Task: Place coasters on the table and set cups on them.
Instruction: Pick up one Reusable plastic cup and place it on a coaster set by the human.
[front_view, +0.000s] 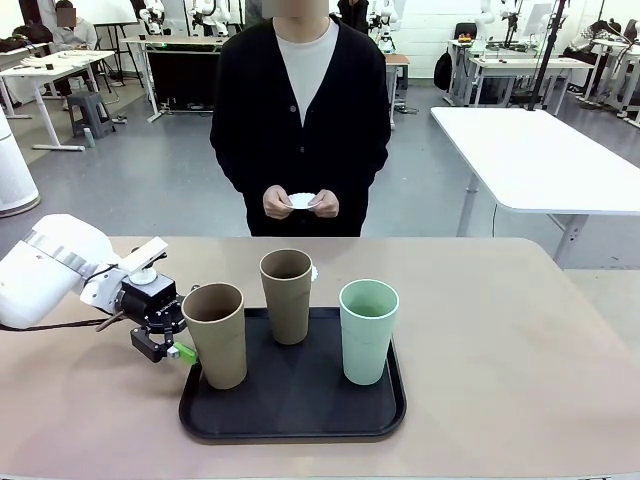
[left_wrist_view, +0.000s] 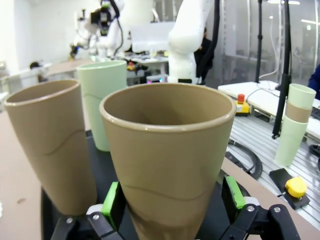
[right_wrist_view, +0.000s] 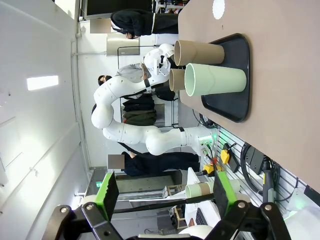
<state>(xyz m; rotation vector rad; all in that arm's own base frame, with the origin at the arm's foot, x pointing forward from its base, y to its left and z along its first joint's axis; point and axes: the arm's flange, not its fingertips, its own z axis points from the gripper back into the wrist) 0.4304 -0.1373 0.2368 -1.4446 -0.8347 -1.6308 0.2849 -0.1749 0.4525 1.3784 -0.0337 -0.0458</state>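
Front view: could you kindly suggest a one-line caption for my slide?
Left gripper open around the nearest tan cup on the black tray, while the person across the table holds a coaster.

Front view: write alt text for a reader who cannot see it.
Open jaws of the left arm flank the front tan cup, standing with a second tan cup and a mint cup on a black tray on the beige table. Across it, a person holds a white coaster in both hands.

Coaster (front_view: 313, 271) mostly behind rear tan cup (front_view: 287, 295)

Left hand (left_wrist_view: 172, 201), right hand (right_wrist_view: 165, 195): both agape.
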